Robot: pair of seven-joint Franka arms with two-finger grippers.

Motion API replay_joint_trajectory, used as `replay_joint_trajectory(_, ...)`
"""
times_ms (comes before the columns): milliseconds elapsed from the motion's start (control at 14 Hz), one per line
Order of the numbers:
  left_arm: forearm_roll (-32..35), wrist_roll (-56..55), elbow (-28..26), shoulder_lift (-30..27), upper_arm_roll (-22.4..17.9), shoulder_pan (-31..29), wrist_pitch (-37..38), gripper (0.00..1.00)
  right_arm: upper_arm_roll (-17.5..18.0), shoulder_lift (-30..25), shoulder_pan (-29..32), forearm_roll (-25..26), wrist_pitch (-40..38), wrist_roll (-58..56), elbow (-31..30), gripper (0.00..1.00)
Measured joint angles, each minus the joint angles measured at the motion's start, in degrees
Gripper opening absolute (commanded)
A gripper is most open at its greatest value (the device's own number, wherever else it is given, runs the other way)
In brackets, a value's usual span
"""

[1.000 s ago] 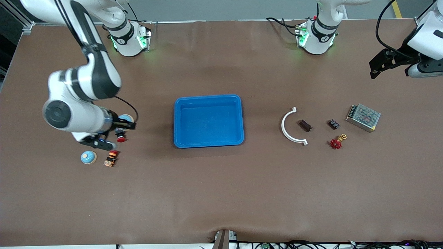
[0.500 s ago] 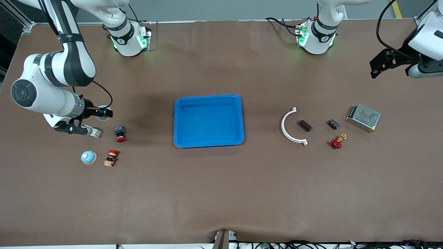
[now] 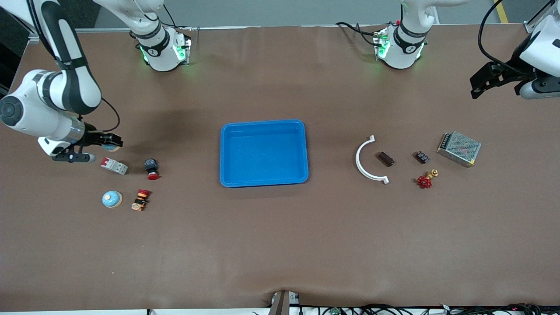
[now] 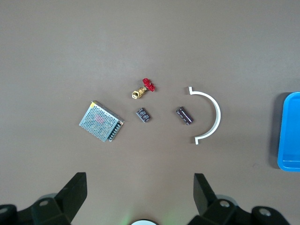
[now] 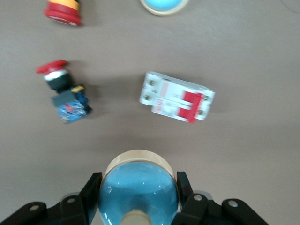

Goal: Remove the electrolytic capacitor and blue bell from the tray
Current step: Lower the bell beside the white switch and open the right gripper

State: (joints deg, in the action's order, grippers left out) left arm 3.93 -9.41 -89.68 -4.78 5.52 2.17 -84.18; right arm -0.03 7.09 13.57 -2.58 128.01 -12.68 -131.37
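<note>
My right gripper [image 5: 138,180] is shut on a blue bell [image 5: 138,187] with a cream rim, one finger on each side of the dome. It hangs over the table [image 3: 111,141] at the right arm's end, beside a white and red breaker [image 3: 114,166]. A second blue bell [image 3: 112,199] sits on the table nearer the front camera. The capacitor [image 3: 385,159], a dark brown cylinder, lies inside the curve of a white arc piece [image 3: 365,159]; the left wrist view shows the capacitor [image 4: 184,115] too. My left gripper [image 4: 139,185] is open and empty, high over the left arm's end [image 3: 477,85].
A blue tray [image 3: 264,124] stands at mid-table. Near the breaker lie a red push button [image 3: 151,168] and a red and orange switch [image 3: 140,199]. By the capacitor are a small black part [image 3: 421,157], a red valve [image 3: 425,180] and a metal mesh box [image 3: 459,148].
The right arm has carried the bell away from the tray toward its end of the table, uncovering the breaker. The left arm has barely moved.
</note>
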Motion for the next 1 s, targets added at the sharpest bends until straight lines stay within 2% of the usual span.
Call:
replay_joint_trajectory(286, 0.0, 0.02, 0.0, 0.0, 0.0, 0.0, 0.01, 1.0, 0.02, 0.37, 2.95, 0.0, 2.57, -3.61, -1.66, 0.0)
replay_joint_trajectory(643, 0.0, 0.03, 0.0, 0.0, 0.0, -0.01, 0.01, 1.0, 0.95, 0.84, 2.58, 0.0, 11.76, -3.76, -7.13, 0.0)
replay_joint_trajectory(1000, 0.0, 0.03, 0.0, 0.0, 0.0, -0.01, 0.01, 1.0, 1.3, 2.13, 0.76, -0.02, 13.48, -3.39, -8.07, 0.0)
